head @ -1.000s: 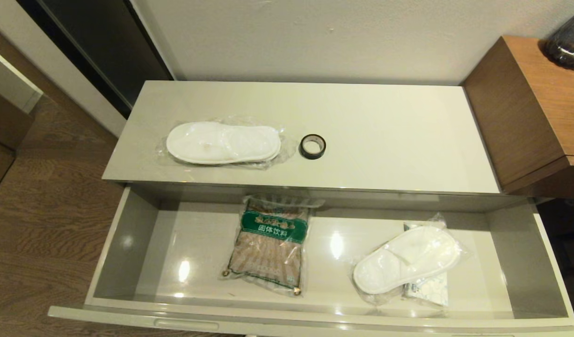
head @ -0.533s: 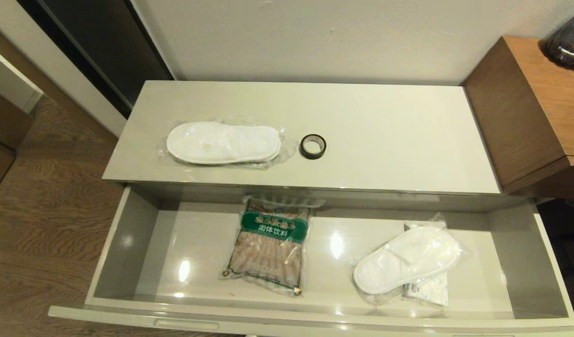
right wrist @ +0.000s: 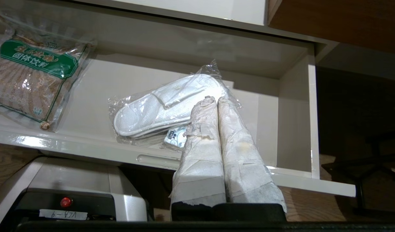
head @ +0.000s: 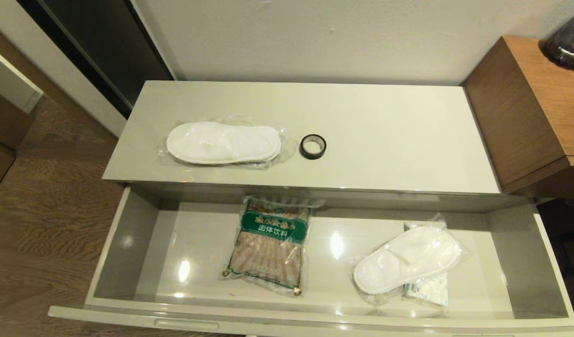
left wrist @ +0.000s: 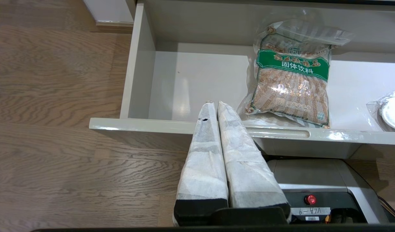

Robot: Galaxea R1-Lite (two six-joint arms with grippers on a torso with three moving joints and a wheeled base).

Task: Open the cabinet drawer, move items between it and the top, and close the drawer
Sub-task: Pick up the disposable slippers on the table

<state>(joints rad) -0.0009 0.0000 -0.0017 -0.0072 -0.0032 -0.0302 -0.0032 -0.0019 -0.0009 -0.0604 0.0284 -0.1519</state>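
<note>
The drawer stands pulled fully out under the glossy cream top. On the top lie one bagged white slipper pair and the small black tape roll. Inside the drawer, at the right, the second slipper pair rests on the flat white packet. Neither arm shows in the head view. My left gripper is shut and empty just before the drawer's front rail, left of centre. My right gripper is shut and empty in front of the slipper pair and packet.
A brown bag with a green label lies in the drawer's middle. A brown wooden unit with a dark glass object stands at the right. Wood floor lies to the left. The robot's base sits under the drawer front.
</note>
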